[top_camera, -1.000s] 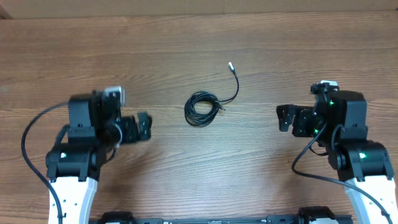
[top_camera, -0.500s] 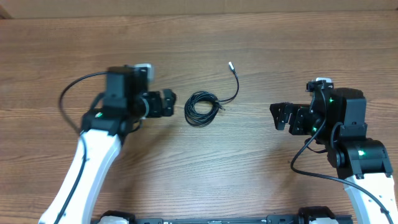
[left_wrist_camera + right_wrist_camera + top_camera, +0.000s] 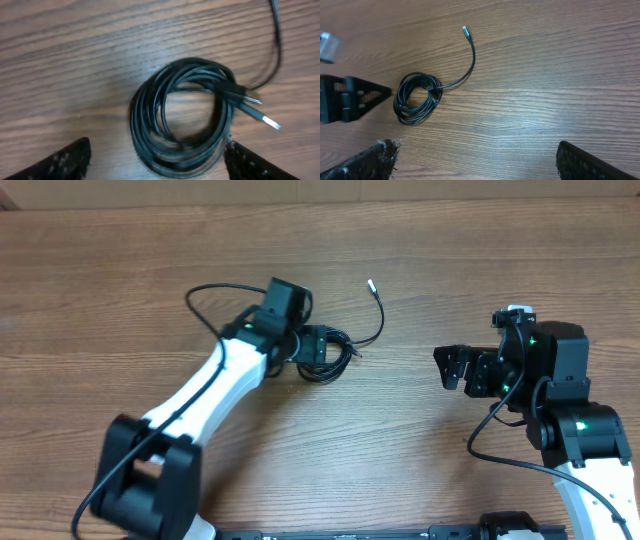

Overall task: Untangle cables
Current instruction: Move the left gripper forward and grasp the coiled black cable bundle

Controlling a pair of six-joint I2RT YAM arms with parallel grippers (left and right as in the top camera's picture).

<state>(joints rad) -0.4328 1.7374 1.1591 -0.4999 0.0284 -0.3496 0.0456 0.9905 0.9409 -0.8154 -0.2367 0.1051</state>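
The cables are a thin black cord wound in a small coil point(image 3: 328, 358) on the wooden table, with one loose end curving up to a silvery tip point(image 3: 371, 282). In the left wrist view the coil point(image 3: 182, 117) fills the middle, a silvery plug point(image 3: 265, 120) lying on its right side. My left gripper point(image 3: 318, 346) is open, its fingers either side of the coil's left edge point(image 3: 155, 165). My right gripper point(image 3: 455, 367) is open and empty, well to the right of the coil; its view shows the coil point(image 3: 417, 97) and the tip point(image 3: 465, 30).
The wooden table point(image 3: 420, 470) runs to a pale edge at the back point(image 3: 400, 190). The left arm point(image 3: 190, 405) stretches diagonally across the left half, with its thick black wire looping above point(image 3: 200, 295).
My left arm has swung right and forward from the left side until its open gripper reached the coil. The right gripper has shifted slightly left. The cord has not moved.
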